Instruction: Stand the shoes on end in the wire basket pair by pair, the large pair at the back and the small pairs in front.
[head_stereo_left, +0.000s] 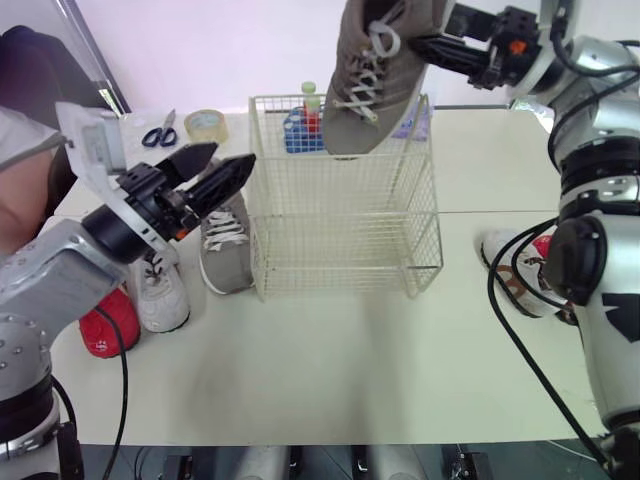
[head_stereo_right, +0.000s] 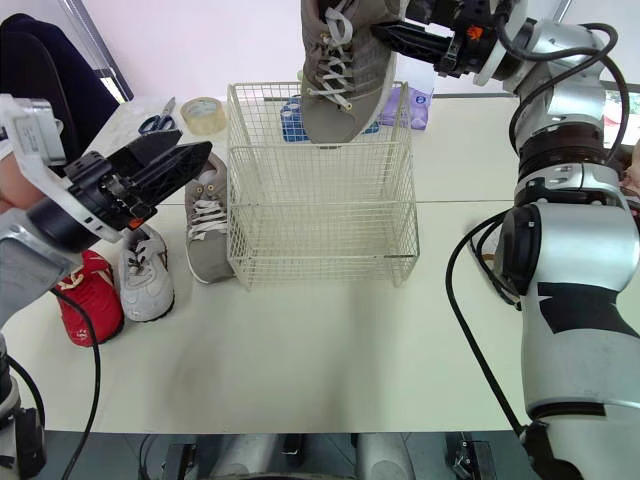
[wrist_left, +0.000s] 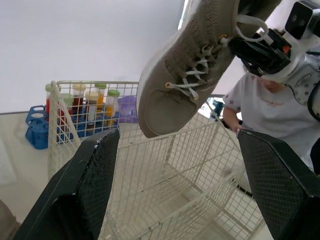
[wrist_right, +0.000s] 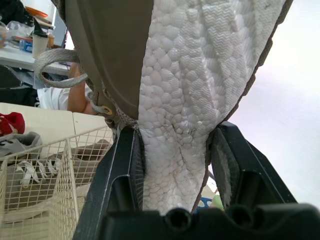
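Top centre, my right gripper (head_stereo_left: 438, 45) pinches the grey shoe (head_stereo_left: 375, 85) (left gripper (head_stereo_left: 226, 163) spread); its toe may snag the wire basket (head_stereo_left: 345, 215) rim.

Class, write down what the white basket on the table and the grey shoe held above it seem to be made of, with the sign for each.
White wire basket: thin metal wire, probably with a white coating, judging by the open square grid. Grey lace-up shoe: knit or woven fabric upper, matt and finely textured; its white sole looks like foam, pebbled and creased.
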